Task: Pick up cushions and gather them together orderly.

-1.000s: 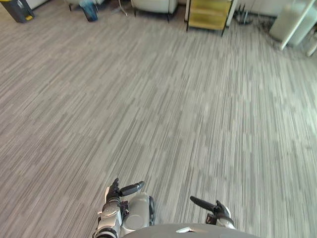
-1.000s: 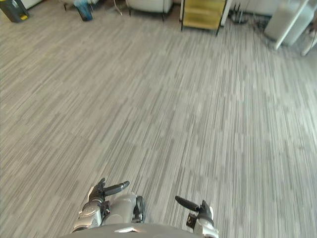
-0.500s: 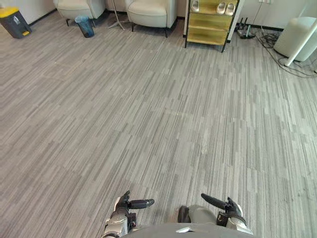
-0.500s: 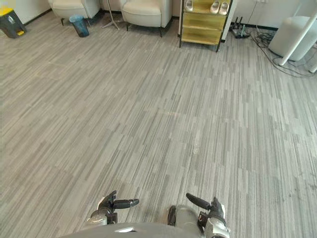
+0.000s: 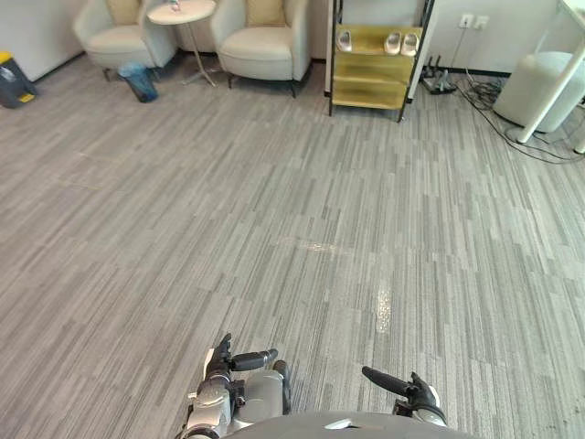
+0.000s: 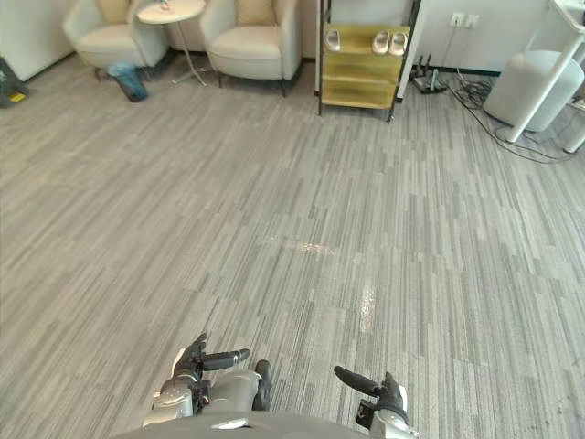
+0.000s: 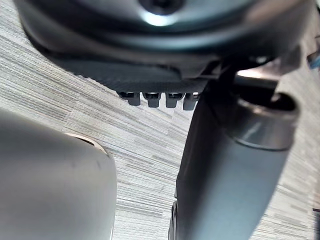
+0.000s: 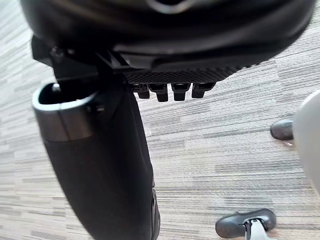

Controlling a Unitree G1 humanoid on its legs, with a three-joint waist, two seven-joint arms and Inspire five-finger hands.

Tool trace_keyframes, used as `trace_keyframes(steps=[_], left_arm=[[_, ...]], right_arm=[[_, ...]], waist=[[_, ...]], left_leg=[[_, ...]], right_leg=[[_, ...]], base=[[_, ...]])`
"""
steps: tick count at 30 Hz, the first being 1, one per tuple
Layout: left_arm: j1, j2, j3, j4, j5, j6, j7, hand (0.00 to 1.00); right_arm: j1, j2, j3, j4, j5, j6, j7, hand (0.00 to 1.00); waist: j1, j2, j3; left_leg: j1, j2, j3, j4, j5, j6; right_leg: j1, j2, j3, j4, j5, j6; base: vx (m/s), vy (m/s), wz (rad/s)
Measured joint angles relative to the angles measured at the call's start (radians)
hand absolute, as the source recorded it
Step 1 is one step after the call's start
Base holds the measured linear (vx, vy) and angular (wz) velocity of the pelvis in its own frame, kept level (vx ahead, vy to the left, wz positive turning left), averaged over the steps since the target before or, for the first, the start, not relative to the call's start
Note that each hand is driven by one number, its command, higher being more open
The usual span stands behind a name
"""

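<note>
Tan cushions (image 5: pixel 265 11) on far armchairs (image 5: pixel 259 53)

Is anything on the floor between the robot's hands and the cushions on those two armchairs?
Almost nothing visible blocks the way: mostly bare carpet runs from the left hand and right hand to the left cushion and right cushion. Only a blue bin stands before the left armchair.

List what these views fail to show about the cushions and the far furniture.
Top edge of both eye views cuts off the left cushion and right cushion.
Same edge clips the round table; its items are too small.
Left edge of the left eye view cuts the dark bin.
The shoes on the yellow shelf are too small to identify.
</note>
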Motion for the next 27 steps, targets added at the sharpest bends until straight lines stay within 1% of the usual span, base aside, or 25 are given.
trace_keyframes(steps=[1,2,3,4,5,6,7,8,9,10,11,12,13,14,15,16,17,19,20,21,22,23,25,26,27], left_arm=[[0.011,-0.004,-0.004,0.000,0.002,-0.003,-0.002,1.00],[0.023,-0.006,-0.008,0.003,0.003,0.000,-0.003,1.00],[0.013,0.007,-0.017,0.017,0.006,0.002,-0.007,1.00],[0.001,0.015,-0.022,0.034,0.008,0.005,-0.005,1.00],[-0.001,0.015,-0.023,0.042,0.009,0.010,-0.003,1.00],[-0.003,0.012,-0.023,0.050,0.009,0.014,-0.002,1.00],[-0.003,0.007,-0.024,0.059,0.009,0.013,0.000,1.00],[-0.001,0.005,-0.024,0.061,0.009,0.013,0.000,1.00],[0.007,-0.001,-0.025,0.061,0.009,0.012,0.001,1.00],[0.006,0.000,-0.024,0.061,0.010,0.012,0.000,1.00],[0.006,0.001,-0.022,0.064,0.010,0.012,-0.001,1.00],[0.006,0.002,-0.021,0.066,0.010,0.011,0.001,1.00],[0.001,-0.005,-0.022,0.102,0.011,0.010,0.003,1.00],[-0.001,-0.012,-0.022,0.106,0.012,0.010,0.001,1.00],[-0.002,-0.014,-0.021,0.107,0.015,0.010,-0.002,1.00],[-0.002,-0.021,-0.023,0.107,0.016,0.009,-0.006,1.00],[0.001,-0.038,-0.019,0.107,0.021,0.011,-0.002,1.00],[0.000,-0.038,-0.015,0.105,0.024,0.011,-0.005,1.00],[0.001,-0.036,0.002,0.085,0.026,0.011,-0.007,1.00],[0.003,-0.036,0.008,0.066,0.025,0.010,-0.005,1.00],[0.005,-0.037,0.007,0.054,0.024,0.010,-0.003,1.00],[0.012,-0.039,0.000,0.026,0.022,0.007,-0.002,1.00],[0.012,-0.039,-0.004,0.008,0.021,0.005,-0.005,1.00],[0.012,-0.037,-0.004,0.000,0.021,0.000,-0.004,1.00],[0.011,-0.038,-0.005,0.000,0.021,0.001,-0.005,1.00]], right_arm=[[0.018,0.000,0.001,0.000,-0.006,-0.003,0.000,1.00],[0.028,-0.007,0.001,-0.003,-0.012,-0.004,0.003,1.00],[0.025,-0.006,0.001,-0.014,-0.019,-0.007,0.008,1.00],[0.026,-0.005,0.001,-0.024,-0.020,-0.006,0.016,1.00],[0.026,-0.011,0.001,-0.024,-0.027,-0.006,0.019,1.00],[0.032,-0.022,0.001,-0.031,-0.036,-0.007,0.019,1.00],[0.036,-0.030,-0.001,-0.043,-0.034,-0.009,0.018,1.00],[0.034,-0.034,-0.001,-0.047,-0.034,-0.012,0.017,1.00],[0.032,-0.031,0.000,-0.055,-0.034,-0.022,0.017,1.00],[0.031,-0.029,0.000,-0.058,-0.035,-0.028,0.018,1.00],[0.031,-0.027,-0.001,-0.058,-0.035,-0.034,0.019,1.00],[0.030,-0.027,-0.002,-0.057,-0.034,-0.035,0.018,1.00],[0.021,-0.032,-0.022,-0.043,-0.035,-0.034,0.019,1.00],[0.018,-0.038,-0.022,-0.038,-0.036,-0.034,0.018,1.00],[0.016,-0.041,-0.022,-0.037,-0.036,-0.034,0.017,1.00],[0.012,-0.044,-0.030,-0.034,-0.034,-0.034,0.018,1.00],[0.001,-0.052,-0.039,-0.023,-0.035,-0.028,0.017,1.00],[0.002,-0.054,-0.039,-0.019,-0.036,-0.027,0.017,1.00],[0.009,-0.056,-0.028,-0.020,-0.036,-0.024,0.015,1.00],[0.011,-0.060,-0.018,-0.020,-0.035,-0.024,0.012,1.00],[0.011,-0.062,-0.012,-0.020,-0.035,-0.024,0.011,1.00],[0.017,-0.064,0.017,-0.019,-0.034,-0.022,0.009,1.00],[0.022,-0.061,0.020,-0.019,-0.034,-0.020,0.009,1.00],[0.021,-0.060,0.019,-0.019,-0.034,-0.014,0.009,1.00],[0.021,-0.057,0.019,-0.019,-0.034,-0.010,0.008,1.00]], waist=[[0.001,-0.005,-0.029],[0.002,-0.003,-0.050],[-0.008,-0.014,-0.041],[-0.009,-0.022,-0.028],[-0.010,-0.019,-0.026],[-0.015,-0.006,-0.019],[-0.019,0.012,-0.006],[-0.024,0.016,-0.005],[-0.032,0.023,-0.007],[-0.033,0.022,-0.006],[-0.034,0.020,-0.005],[-0.034,0.018,-0.006],[-0.044,0.043,-0.016],[-0.043,0.053,-0.020],[-0.043,0.059,-0.019],[-0.045,0.068,-0.017],[-0.051,0.086,-0.017],[-0.052,0.088,-0.018],[-0.055,0.087,-0.005],[-0.051,0.091,0.003],[-0.049,0.092,0.005],[-0.045,0.089,0.006],[-0.030,0.084,0.006],[-0.021,0.083,0.007],[-0.020,0.079,0.010]], left_leg=[[0.028,-0.010,0.014,-0.003,-0.032,0.013],[0.090,-0.015,0.010,-0.058,-0.084,0.007],[0.157,-0.040,0.006,-0.117,-0.113,0.005],[0.203,-0.051,0.003,-0.133,-0.123,0.011],[0.225,-0.051,0.001,-0.142,-0.129,0.011],[0.277,-0.044,-0.008,-0.168,-0.140,0.009],[0.350,-0.036,-0.018,-0.216,-0.141,0.008],[0.374,-0.027,-0.020,-0.237,-0.141,0.008],[0.429,0.003,-0.031,-0.279,-0.157,-0.018],[0.439,0.016,-0.039,-0.282,-0.168,-0.036],[0.450,0.035,-0.049,-0.281,-0.187,-0.060],[0.455,0.040,-0.055,-0.279,-0.200,-0.073],[0.471,0.073,-0.087,-0.281,-0.216,-0.090],[0.469,0.082,-0.095,-0.284,-0.207,-0.089],[0.469,0.086,-0.101,-0.286,-0.201,-0.089],[0.473,0.092,-0.105,-0.288,-0.188,-0.092],[0.464,0.114,-0.113,-0.230,-0.176,-0.107],[0.429,0.125,-0.129,-0.128,-0.174,-0.110],[0.289,0.152,-0.168,0.204,-0.134,-0.151],[0.219,0.173,-0.167,0.370,-0.133,-0.149],[0.181,0.183,-0.157,0.447,-0.135,-0.145],[0.089,0.190,-0.120,0.529,-0.145,-0.128],[0.050,0.186,-0.069,0.447,-0.161,-0.112],[0.031,0.165,-0.049,0.299,-0.171,-0.109],[0.027,0.142,-0.051,0.188,-0.169,-0.106]], right_leg=[[-0.036,-0.001,0.013,0.126,0.006,0.009],[-0.099,-0.004,0.009,0.290,0.012,0.020],[-0.216,-0.028,0.012,0.573,0.061,0.102],[-0.301,-0.038,0.011,0.730,0.033,0.091],[-0.336,-0.037,0.002,0.776,0.018,0.080],[-0.395,-0.036,-0.038,0.817,-0.007,0.056],[-0.438,-0.038,-0.089,0.784,-0.042,0.019],[-0.457,-0.038,-0.115,0.749,-0.054,0.004],[-0.508,-0.028,-0.177,0.601,-0.064,-0.001],[-0.529,-0.020,-0.188,0.520,-0.060,0.003],[-0.545,-0.003,-0.185,0.372,-0.038,0.013],[-0.550,0.004,-0.177,0.293,-0.002,0.015],[-0.524,0.041,-0.204,0.266,0.066,-0.041],[-0.525,0.050,-0.210,0.268,0.056,-0.052],[-0.527,0.053,-0.213,0.272,0.047,-0.057],[-0.526,0.059,-0.218,0.282,0.020,-0.064],[-0.493,0.077,-0.234,0.269,-0.009,-0.077],[-0.462,0.085,-0.243,0.251,-0.020,-0.083],[-0.382,0.101,-0.258,0.195,-0.030,-0.094],[-0.336,0.114,-0.258,0.168,-0.034,-0.101],[-0.308,0.120,-0.257,0.151,-0.037,-0.105],[-0.222,0.133,-0.246,0.087,-0.039,-0.108],[-0.174,0.134,-0.223,0.047,-0.038,-0.100],[-0.148,0.131,-0.202,0.019,-0.038,-0.091],[-0.130,0.125,-0.193,0.004,-0.042,-0.084]], base=[[0.38,0.168,-0.23],[0.48,0.195,-0.12],[0.42,0.104,0.04],[0.37,0.035,0.12],[0.34,0.007,0.09],[0.34,-0.017,0.13],[0.33,-0.045,0.17],[0.39,-0.085,0.25],[0.39,-0.136,0.23],[0.42,-0.207,0.29],[0.37,-0.220,0.20],[0.43,-0.273,0.28],[0.37,-0.218,0.20],[0.38,-0.221,0.17],[0.37,-0.234,0.06],[0.53,-0.358,0.11],[0.52,-0.354,0.16],[0.35,-0.232,0.21],[0.32,-0.206,0.20],[0.36,-0.197,0.14],[0.33,-0.135,-0.14],[0.27,-0.072,-0.23],[0.29,-0.008,-0.42],[0.31,0.038,-0.48],[0.35,0.086,-0.38]])
